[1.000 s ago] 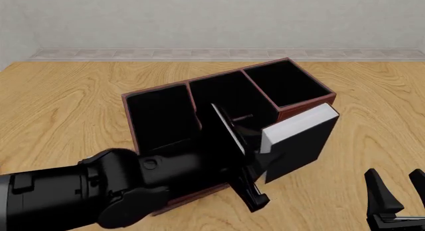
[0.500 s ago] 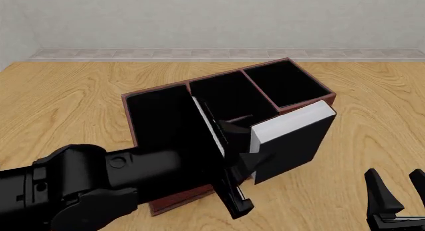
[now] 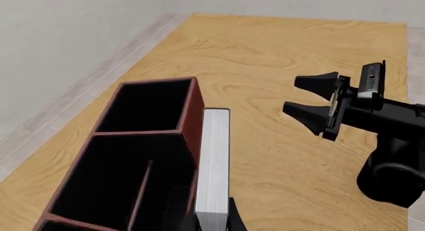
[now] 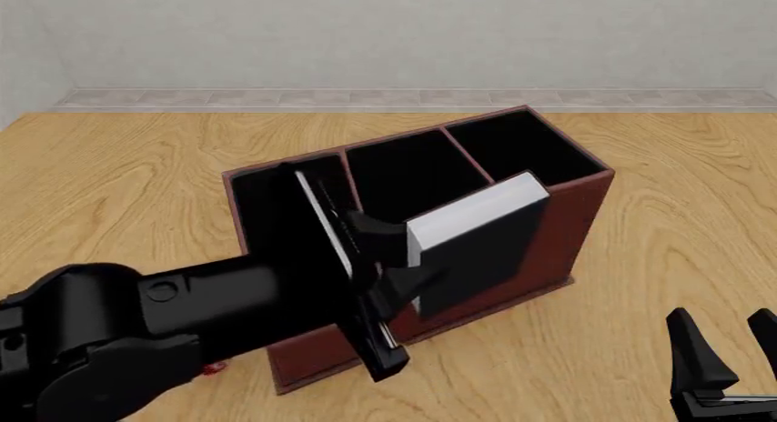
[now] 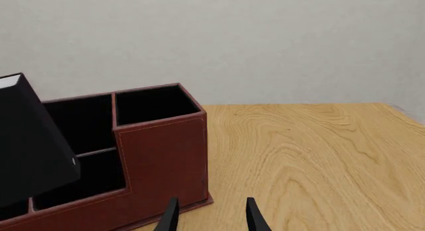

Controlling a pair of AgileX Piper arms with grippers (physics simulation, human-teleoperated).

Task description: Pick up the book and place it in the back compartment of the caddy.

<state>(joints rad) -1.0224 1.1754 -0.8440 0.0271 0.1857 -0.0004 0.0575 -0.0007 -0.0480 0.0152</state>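
My left gripper is shut on the book, a thick black hardback with white page edges. It holds the book tilted in the air over the near, stepped-down side of the reddish-brown caddy. The right wrist view shows the book hanging above the low-walled black cell, the front compartment. In the front view the book and fingers hide that cell. My right gripper stands open and holds nothing near the table's front right corner, apart from the caddy.
The caddy's two tall cells and its long wide cell lie open behind the book. A small red bit peeks out under the left arm. Bare wooden table stretches to the right of the caddy.
The left arm has carried the book leftward and away from me, from beside the caddy's near right corner to over its low side. The right gripper has not moved.
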